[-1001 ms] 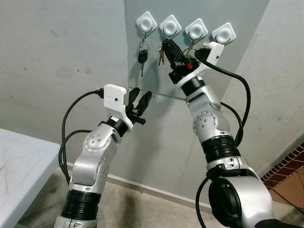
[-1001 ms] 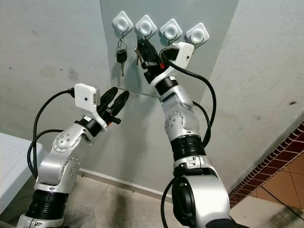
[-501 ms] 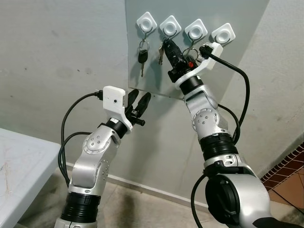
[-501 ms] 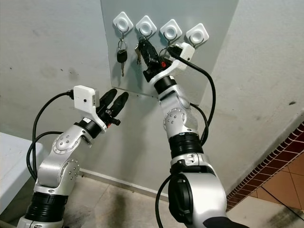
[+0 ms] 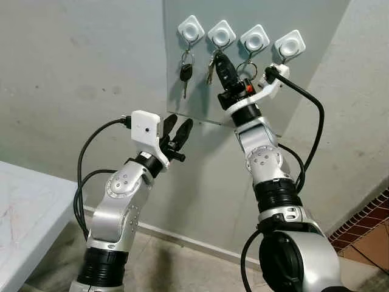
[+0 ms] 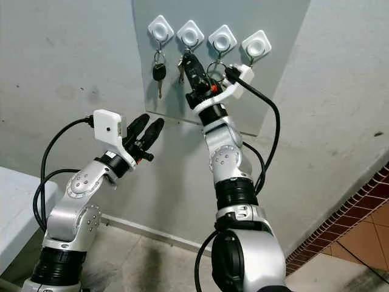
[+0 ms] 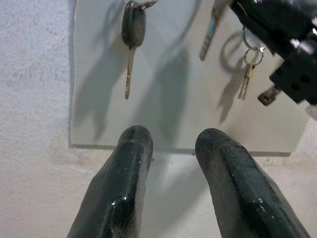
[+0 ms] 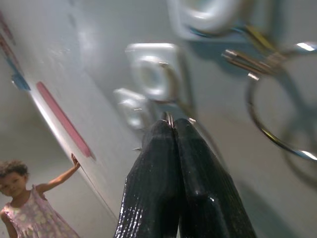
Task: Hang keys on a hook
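Observation:
Four white hooks sit in a row on a grey wall panel [image 5: 200, 103]. A black car key [image 5: 185, 73] hangs from the first hook [image 5: 191, 28]. My right gripper [image 5: 220, 58] reaches up just under the second hook [image 5: 221, 33], shut on the thin metal ring of a key bunch [image 5: 209, 69]; a sliver of that ring [image 8: 169, 118] shows between the fingertips. Another ring with small keys [image 5: 245, 67] hangs from the third hook [image 5: 254, 41]. The fourth hook [image 5: 288, 44] is bare. My left gripper [image 5: 180, 123] is open, below the panel's lower edge, holding nothing.
The white edge of a table [image 5: 24, 207] is at lower left. Red floor tiles [image 5: 368, 228] show at lower right. Black cables loop off both wrists. A person [image 8: 20, 208] with one arm raised shows in a corner of the right wrist view.
My right wrist has turned, swinging its camera block lower, and the fingertips have edged closer under the second hook. The left arm has hardly moved. The head view shifted slightly.

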You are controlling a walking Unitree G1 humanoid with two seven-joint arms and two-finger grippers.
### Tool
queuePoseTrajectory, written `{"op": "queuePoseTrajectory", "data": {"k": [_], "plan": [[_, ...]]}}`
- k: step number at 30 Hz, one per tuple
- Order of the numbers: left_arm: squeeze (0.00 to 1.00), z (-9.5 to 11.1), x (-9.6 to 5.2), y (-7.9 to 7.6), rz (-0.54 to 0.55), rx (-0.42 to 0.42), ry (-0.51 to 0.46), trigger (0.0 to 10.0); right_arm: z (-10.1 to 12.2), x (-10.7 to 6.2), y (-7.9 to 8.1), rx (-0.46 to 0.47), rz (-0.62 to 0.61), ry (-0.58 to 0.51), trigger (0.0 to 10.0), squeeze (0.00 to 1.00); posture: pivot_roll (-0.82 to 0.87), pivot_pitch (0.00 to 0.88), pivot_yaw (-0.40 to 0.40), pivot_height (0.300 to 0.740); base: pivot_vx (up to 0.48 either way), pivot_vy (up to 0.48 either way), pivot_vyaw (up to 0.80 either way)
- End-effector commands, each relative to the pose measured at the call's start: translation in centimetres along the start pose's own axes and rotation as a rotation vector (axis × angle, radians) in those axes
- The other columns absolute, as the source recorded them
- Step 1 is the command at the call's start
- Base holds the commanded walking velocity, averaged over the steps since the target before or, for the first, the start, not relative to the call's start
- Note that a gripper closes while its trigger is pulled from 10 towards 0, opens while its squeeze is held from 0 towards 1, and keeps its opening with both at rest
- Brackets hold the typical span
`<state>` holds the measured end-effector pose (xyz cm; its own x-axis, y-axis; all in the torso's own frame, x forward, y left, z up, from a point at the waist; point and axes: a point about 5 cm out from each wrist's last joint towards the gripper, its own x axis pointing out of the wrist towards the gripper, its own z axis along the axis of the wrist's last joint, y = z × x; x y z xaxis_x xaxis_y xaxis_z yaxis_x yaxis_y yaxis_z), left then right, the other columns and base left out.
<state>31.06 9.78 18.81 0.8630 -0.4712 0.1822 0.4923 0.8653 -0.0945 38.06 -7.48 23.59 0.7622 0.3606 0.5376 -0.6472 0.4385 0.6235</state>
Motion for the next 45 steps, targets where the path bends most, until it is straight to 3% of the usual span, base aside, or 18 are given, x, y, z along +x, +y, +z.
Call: {"op": "queuePoseTrajectory", "data": {"k": [1,9,12,13,14,15,18,20,23,28,30,31,34,36,40,41,44,45], "plan": [[0.00,0.4,0.0,-0.3,-0.013,0.008,-0.009,10.0,-0.2,0.0,0.2,0.033,-0.005,-0.015,10.0,0.00,0.12,0.000,-0.041,0.736,0.000,0.000,0.00],[0.00,0.3,0.0,-0.4,-0.019,0.010,-0.007,10.0,-0.6,-0.2,0.1,0.056,-0.035,-0.002,10.0,0.00,0.13,0.000,-0.041,0.736,0.000,0.000,0.00],[0.00,0.3,0.0,-0.5,-0.021,0.010,-0.006,10.0,-0.6,-0.2,0.2,0.024,-0.025,0.002,10.0,0.00,0.13,0.000,-0.043,0.736,0.000,0.000,0.00],[0.00,0.3,0.0,-0.5,-0.019,0.011,-0.006,10.0,-0.7,-0.4,0.3,0.027,0.006,-0.007,10.0,0.20,0.13,0.000,-0.043,0.736,0.000,0.000,0.00],[0.00,0.3,0.0,-0.5,-0.015,0.015,-0.006,10.0,-0.6,-0.5,0.3,0.032,0.017,-0.019,10.0,0.91,0.13,0.000,-0.045,0.736,0.000,0.000,0.00],[0.00,0.3,0.0,-0.5,-0.012,0.020,-0.007,10.0,-0.6,-0.6,0.2,0.035,0.016,-0.020,10.0,1.00,0.13,0.000,-0.045,0.736,0.000,0.000,0.00],[0.00,0.3,0.0,-0.4,0.002,0.036,-0.012,10.0,-0.8,-1.1,-0.1,-0.001,0.005,-0.006,10.0,1.00,0.13,0.000,-0.045,0.736,0.000,0.000,0.00],[0.00,0.0,-0.1,-0.3,0.011,0.046,-0.005,10.0,-1.2,-2.2,-0.6,-0.109,0.011,0.032,10.0,1.00,0.14,0.000,-0.045,0.736,0.000,0.000,0.00],[0.00,-0.2,-0.2,-0.3,0.013,0.050,-0.001,10.0,-1.6,-2.8,-0.8,-0.146,0.018,0.059,10.0,1.00,0.14,0.000,-0.045,0.736,0.000,0.000,0.00],[0.00,-1.4,-0.9,-0.1,0.032,0.080,0.029,10.0,-3.0,-7.8,-3.2,-0.302,-0.060,0.188,10.0,1.00,0.13,0.000,-0.037,0.736,0.000,0.000,0.00],[0.00,-1.6,-0.9,0.0,0.036,0.079,0.034,10.0,-3.1,-8.4,-3.5,-0.318,-0.075,0.198,10.0,1.00,0.13,0.000,-0.033,0.736,0.000,0.000,0.00],[0.00,-2.3,-1.1,0.1,0.045,0.094,0.050,10.0,-3.3,-10.0,-4.4,-0.365,-0.124,0.223,10.0,1.00,0.12,0.000,-0.028,0.736,0.000,0.000,0.00],[0.00,-3.9,-1.6,0.6,0.070,0.111,0.092,10.0,-3.6,-12.7,-5.6,-0.435,-0.183,0.273,10.0,1.00,0.11,0.000,-0.020,0.736,0.000,0.000,0.00],[0.00,-6.1,-2.2,1.1,0.095,0.099,0.158,10.0,-3.8,-15.5,-7.1,-0.482,-0.284,0.326,10.0,1.00,0.10,0.000,-0.015,0.736,0.000,0.000,0.00],[0.00,-10.0,-4.0,1.6,0.118,0.166,0.270,10.0,-4.2,-20.2,-9.1,-0.638,-0.440,0.408,10.0,1.00,0.08,0.000,0.003,0.736,0.000,0.000,0.00],[0.00,-11.9,-5.0,1.9,0.138,0.144,0.330,10.0,-4.6,-22.9,-10.2,-0.632,-0.525,0.485,10.0,1.00,0.06,0.000,0.008,0.736,0.000,0.000,0.00],[0.00,-14.2,-6.4,2.3,0.160,0.134,0.402,10.0,-5.0,-26.0,-11.1,-0.647,-0.625,0.571,10.0,1.00,0.06,0.000,0.012,0.736,0.000,0.000,0.00],[0.00,-14.2,-6.4,2.3,0.160,0.134,0.402,10.0,-5.0,-26.0,-11.1,-0.647,-0.625,0.571,10.0,1.00,0.06,0.000,0.012,0.736,0.000,0.000,0.00]]}}
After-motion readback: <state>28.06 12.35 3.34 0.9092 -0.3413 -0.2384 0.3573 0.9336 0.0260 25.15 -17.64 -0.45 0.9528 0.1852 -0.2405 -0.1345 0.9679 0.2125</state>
